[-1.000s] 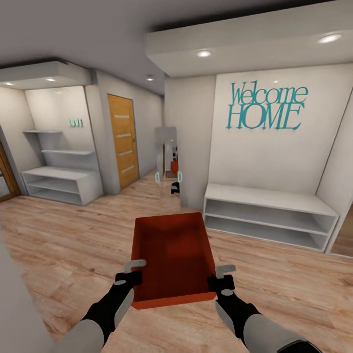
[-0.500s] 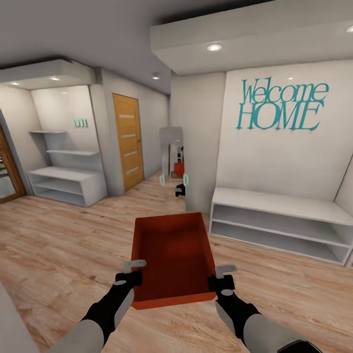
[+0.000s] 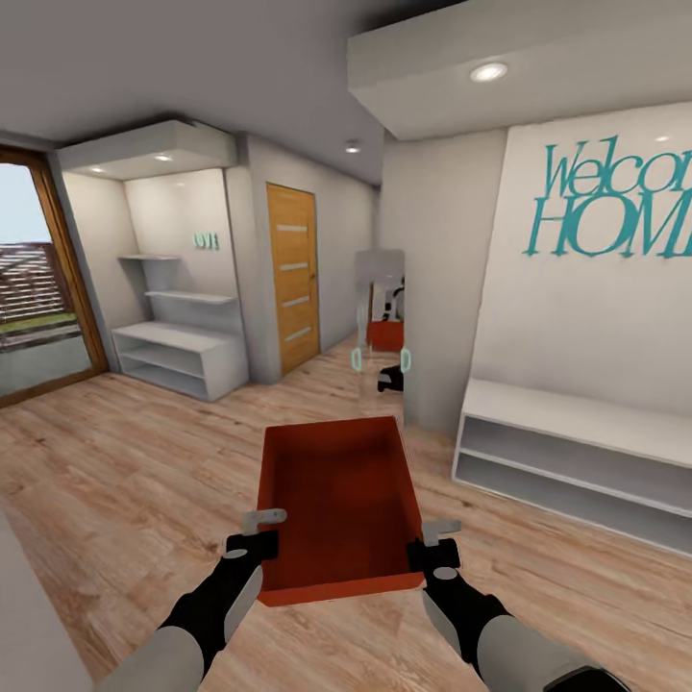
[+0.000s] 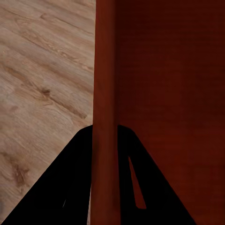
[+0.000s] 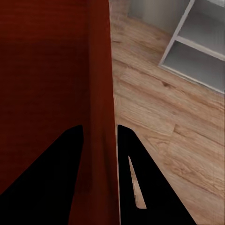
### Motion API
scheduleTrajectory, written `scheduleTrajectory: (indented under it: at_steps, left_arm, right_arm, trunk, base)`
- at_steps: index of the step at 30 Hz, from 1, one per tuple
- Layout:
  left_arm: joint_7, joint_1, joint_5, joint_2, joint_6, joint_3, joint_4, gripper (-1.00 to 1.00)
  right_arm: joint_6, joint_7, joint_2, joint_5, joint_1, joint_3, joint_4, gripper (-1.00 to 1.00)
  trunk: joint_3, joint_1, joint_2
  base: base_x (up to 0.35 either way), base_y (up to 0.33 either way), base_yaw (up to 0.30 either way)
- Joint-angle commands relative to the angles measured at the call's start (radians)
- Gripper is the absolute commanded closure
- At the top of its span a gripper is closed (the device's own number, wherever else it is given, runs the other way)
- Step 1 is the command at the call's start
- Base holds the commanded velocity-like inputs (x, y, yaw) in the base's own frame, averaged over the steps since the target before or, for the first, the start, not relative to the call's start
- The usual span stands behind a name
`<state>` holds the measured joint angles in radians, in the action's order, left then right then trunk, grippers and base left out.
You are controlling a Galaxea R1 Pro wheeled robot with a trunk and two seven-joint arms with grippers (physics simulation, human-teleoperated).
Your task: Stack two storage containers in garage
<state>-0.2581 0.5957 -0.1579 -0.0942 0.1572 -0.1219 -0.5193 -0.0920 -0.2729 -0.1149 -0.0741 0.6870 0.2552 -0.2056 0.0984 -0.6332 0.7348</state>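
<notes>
The left gripper [image 3: 258, 534] is clamped on the left wall of the storage container [image 3: 336, 500], and the right gripper [image 3: 437, 544] is clamped on its right wall; each wrist view shows the two fingers [image 4: 140, 187] straddling that orange-red wall. The container hangs level between the arms, above the light wood-plank flooring [image 3: 125, 481]. Beyond the container stands a narrow mirror [image 3: 381, 317], with an orange-wood door [image 3: 291, 277] left of the container and a white low shelf [image 3: 577, 452] to its right. Judging by the plank floor, this bin is not yet in the garage; setting it down there, plus fetching and stacking the second bin, seems left.
</notes>
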Motion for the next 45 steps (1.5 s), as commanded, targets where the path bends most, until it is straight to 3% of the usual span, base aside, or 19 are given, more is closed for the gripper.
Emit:
scheduleTrajectory:
  at_steps: [1,10,33,45]
  left_arm:
    - [-0.020,0.001,-0.059,-0.007,0.008,0.012,-0.007,1.00]
    - [-0.020,0.001,-0.058,-0.008,0.008,0.012,-0.007,1.00]
    - [-0.020,0.001,-0.058,-0.007,0.007,0.011,-0.007,1.00]
    - [-0.020,0.001,-0.058,-0.008,0.007,0.011,-0.007,1.00]
  right_arm:
    - [-0.008,0.000,-0.060,-0.013,0.000,-0.017,0.003,1.00]
    - [-0.008,0.000,-0.060,-0.012,0.000,-0.017,0.003,1.00]
    - [-0.006,0.000,-0.060,-0.014,0.000,-0.016,0.003,1.00]
    - [-0.006,0.001,-0.060,-0.015,0.000,-0.016,0.003,1.00]
  trunk:
    - [0.002,-0.001,0.001]
    - [0.002,-0.001,0.001]
    - [0.002,-0.001,0.001]
    - [0.002,-0.001,0.001]
  base:
    - [0.326,0.000,0.269]
    - [0.326,0.000,0.214]
    - [0.326,0.000,0.008]
    - [0.326,0.000,0.247]
